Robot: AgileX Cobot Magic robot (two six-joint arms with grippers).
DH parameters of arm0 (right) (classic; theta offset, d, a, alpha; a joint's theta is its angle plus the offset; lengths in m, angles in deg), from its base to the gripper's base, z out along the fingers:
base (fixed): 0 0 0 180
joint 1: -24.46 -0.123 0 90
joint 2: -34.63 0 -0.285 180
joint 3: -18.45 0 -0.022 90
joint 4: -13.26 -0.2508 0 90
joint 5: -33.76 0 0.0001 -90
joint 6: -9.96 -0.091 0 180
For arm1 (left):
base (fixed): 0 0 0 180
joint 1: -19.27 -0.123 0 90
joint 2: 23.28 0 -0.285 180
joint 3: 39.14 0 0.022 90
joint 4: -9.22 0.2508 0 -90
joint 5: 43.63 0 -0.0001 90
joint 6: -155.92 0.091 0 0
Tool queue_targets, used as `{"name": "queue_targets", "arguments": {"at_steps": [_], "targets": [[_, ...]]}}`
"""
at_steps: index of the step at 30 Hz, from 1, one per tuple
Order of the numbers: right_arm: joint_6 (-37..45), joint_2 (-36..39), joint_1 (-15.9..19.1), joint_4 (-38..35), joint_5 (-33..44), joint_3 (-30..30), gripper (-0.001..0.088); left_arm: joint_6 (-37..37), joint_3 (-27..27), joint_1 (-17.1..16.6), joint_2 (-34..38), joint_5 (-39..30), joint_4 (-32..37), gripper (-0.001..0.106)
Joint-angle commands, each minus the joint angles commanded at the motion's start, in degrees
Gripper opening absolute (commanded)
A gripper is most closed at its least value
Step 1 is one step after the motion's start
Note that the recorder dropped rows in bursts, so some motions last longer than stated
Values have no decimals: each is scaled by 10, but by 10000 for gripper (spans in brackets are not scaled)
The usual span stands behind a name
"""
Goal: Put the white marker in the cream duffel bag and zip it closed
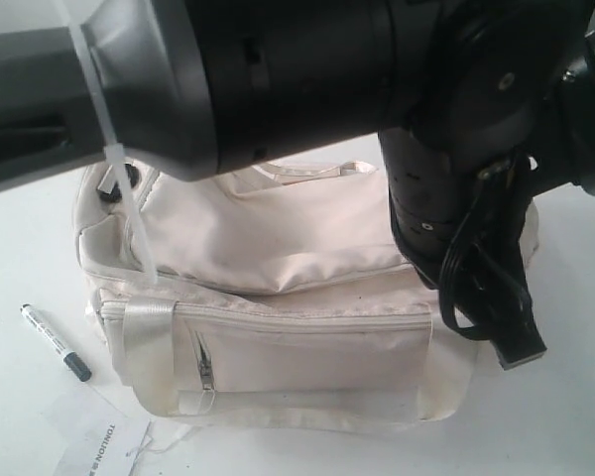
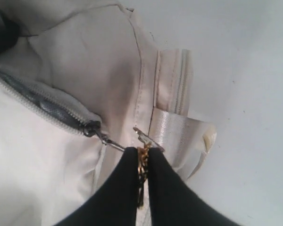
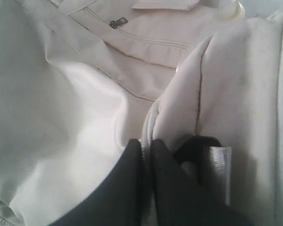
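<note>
White and thin, the white marker (image 1: 55,342) is lying flat on the table (image 1: 575,327) to the left of the cream duffel bag (image 1: 307,248). It is just beside the bag's near left corner and not touching it, and its dark end is pointing toward the near side. Neither of my grippers is holding it. The bag is sitting in the middle of the table with its front pocket (image 1: 307,347) facing the near side and a webbing handle (image 1: 149,347) running down its left front.

My left gripper (image 2: 141,149) is pinching the gold zip pull (image 2: 142,162) of the top zipper, both fingers pressed tight against it. The metal slider (image 2: 91,128) is sitting just beside my fingertips, and behind it the zipper is gaping, showing grey lining (image 2: 47,101).

My right gripper (image 3: 146,143) is clamping a rounded fold of the bag's cream fabric on the right side, its fingers nearly meeting with only the cloth between them.

On the near left, a printed paper sheet (image 1: 99,451) is lying on the table just beyond the marker's dark end
</note>
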Motion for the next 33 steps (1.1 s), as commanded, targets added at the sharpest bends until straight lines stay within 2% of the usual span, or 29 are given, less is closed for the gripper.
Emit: {"name": "queue_targets", "arguments": {"at_steps": [5, 9, 15, 18, 24, 33], "targets": [[0, 0, 0, 2, 0, 0, 0, 0, 0, 0, 0, -36, 13, 0], [0, 0, 0, 2, 0, 0, 0, 0, 0, 0, 0, -38, 8, 0], [0, 0, 0, 1, -7, 0, 0, 7, 0, 0, 0, -4, -73, 0], [0, 0, 0, 3, -8, 0, 0, 30, 0, 0, 0, 1, -91, 0], [-1, 0, 13, 14, 1, 25, 0, 47, 0, 0, 0, -13, -73, 0], [0, 1, 22, 24, 19, 31, 0, 47, 0, 0, 0, 25, -75, 0]]}}
